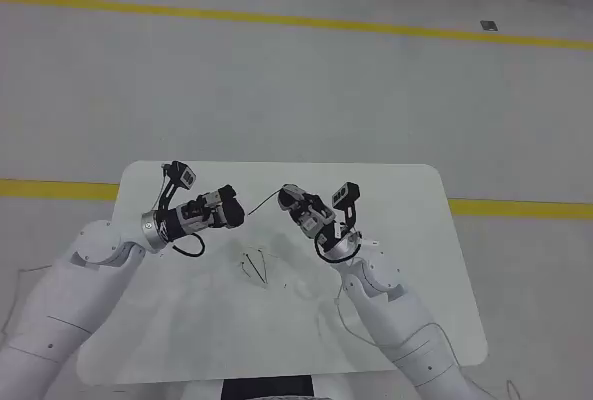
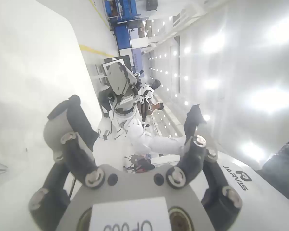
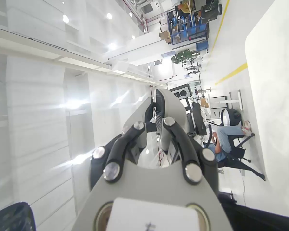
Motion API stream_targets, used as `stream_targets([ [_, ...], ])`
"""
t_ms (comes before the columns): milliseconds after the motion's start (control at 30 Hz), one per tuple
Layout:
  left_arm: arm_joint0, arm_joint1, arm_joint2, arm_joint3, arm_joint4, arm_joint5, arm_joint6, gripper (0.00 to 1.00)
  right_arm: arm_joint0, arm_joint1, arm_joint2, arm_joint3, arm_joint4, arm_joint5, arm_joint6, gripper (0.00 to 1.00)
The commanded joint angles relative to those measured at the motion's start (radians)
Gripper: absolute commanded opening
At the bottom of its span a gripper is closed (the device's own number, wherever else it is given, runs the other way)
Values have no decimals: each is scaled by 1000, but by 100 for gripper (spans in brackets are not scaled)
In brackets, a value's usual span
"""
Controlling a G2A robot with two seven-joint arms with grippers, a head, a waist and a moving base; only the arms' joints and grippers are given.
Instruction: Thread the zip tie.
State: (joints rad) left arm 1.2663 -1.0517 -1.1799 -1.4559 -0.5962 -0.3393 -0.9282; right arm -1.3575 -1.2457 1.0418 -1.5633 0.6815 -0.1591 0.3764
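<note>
Above the white table (image 1: 406, 210), a thin dark zip tie (image 1: 264, 203) stretches between the two grippers. My right gripper (image 1: 290, 197) holds one end, and its fingers (image 3: 159, 106) are pressed together in the right wrist view. The tie's other end points toward my left gripper (image 1: 232, 209), a short way off. In the left wrist view the left gripper (image 2: 133, 108) stands wide open with nothing between its fingers (image 2: 71, 114). The right arm's gripper (image 2: 120, 82) faces it from beyond the gap. The tie itself is too thin to make out in either wrist view.
Some loose zip ties (image 1: 254, 266) lie on the table in front of the grippers, nearer the robot. The table's rounded far edge (image 1: 276, 165) is just behind both grippers. A person sits on a chair (image 3: 231, 145) well off the table.
</note>
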Motion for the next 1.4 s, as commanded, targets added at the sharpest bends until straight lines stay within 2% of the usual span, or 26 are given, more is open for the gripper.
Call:
stream_targets([
  [0, 2, 0, 10, -1, 33, 8, 18, 100, -4, -1, -1, -9, -21, 6, -20, 0],
  [33, 3, -1, 16, -1, 43, 8, 26, 100, -8, -3, -3, -15, -23, 4, -40, 0],
  [133, 9, -9, 42, 2, -7, 2, 40, 100, -15, -11, -22, -30, -47, -1, -103, 0],
  [200, 3, -15, 57, 10, 2, -1, 63, 100, -17, -17, -34, -30, -47, 0, -137, 0],
  [300, 2, -28, 71, 14, -42, -1, 107, 100, -19, -23, -48, -22, -62, 18, -172, 0],
  [367, -4, -34, 75, 16, -49, -1, 106, 100, -20, -26, -51, -24, -61, 18, -170, 0],
  [633, -5, -35, 75, 17, -48, -1, 106, 100, -21, -26, -46, -29, -57, 7, -157, 0],
  [767, 3, -37, 82, -1, -28, 7, 140, 100, -29, -31, -49, -47, -51, 21, -168, 0],
  [1033, 7, -39, 87, -3, -23, 7, 160, 100, -41, -46, -75, -47, -13, 30, -176, 0],
  [1233, 7, -39, 87, -3, -23, 7, 160, 100, -41, -46, -75, -47, -13, 30, -176, 0],
  [1367, 13, -40, 91, -19, -6, 16, 188, 100, -45, -47, -72, -55, -46, 33, -188, 0],
])
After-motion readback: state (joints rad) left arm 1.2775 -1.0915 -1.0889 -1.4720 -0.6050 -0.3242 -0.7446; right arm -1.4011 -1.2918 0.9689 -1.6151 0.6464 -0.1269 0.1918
